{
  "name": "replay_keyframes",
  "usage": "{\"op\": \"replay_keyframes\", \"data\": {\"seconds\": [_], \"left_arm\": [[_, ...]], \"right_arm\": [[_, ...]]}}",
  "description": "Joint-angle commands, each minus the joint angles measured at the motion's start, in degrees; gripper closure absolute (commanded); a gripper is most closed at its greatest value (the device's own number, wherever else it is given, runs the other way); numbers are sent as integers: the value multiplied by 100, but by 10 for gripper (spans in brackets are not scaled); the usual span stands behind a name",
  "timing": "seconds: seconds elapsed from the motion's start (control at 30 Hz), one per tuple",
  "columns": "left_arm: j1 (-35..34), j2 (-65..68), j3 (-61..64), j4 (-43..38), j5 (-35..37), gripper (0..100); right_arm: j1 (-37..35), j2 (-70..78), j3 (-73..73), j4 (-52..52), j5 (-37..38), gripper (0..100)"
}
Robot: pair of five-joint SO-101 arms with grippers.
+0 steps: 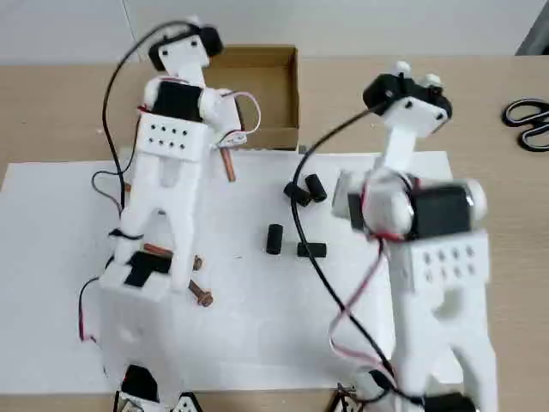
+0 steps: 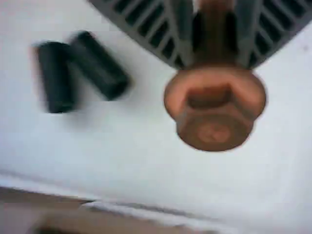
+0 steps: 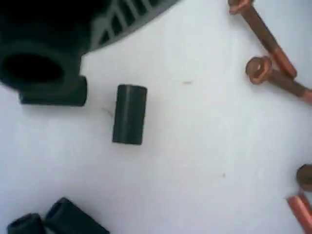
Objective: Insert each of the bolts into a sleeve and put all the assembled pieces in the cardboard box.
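Black scissors (image 1: 533,126) at the wooden table's (image 1: 51,112) far right edge. White sheet (image 1: 249,309) covers the table's middle.

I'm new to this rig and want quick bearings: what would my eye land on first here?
The left end effector is shut on a copper bolt, its head facing the wrist camera, above the white sheet in front of the cardboard box. The right end effector appears to grip a black sleeve. Four loose sleeves lie mid-sheet, and spare bolts lie under and beside the left arm's middle.
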Motion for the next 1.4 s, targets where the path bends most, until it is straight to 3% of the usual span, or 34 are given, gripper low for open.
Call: {"op": "replay_keyframes", "data": {"seconds": [0.0,0.13,0.33,0.5,0.67,1.0,1.37], "left_arm": [[246,-1327,-259,114,-44,995],[484,-2119,-84,114,-44,995],[589,-3455,1323,97,-26,995],[554,-4554,2897,-132,-44,995],[580,-5732,4453,-1231,-53,995],[589,-8457,8101,-3763,-18,995],[589,-11420,10941,-5380,88,995]], "right_arm": [[-40,-752,343,119,404,996],[-40,-1684,949,75,800,996],[-189,-2941,2092,-57,1292,996],[-936,-4163,2963,-866,1978,996],[-1604,-5086,4149,-1622,2356,996],[-2255,-5622,5213,-2826,2312,996],[-2932,-5622,6110,-4215,2303,996]]}}
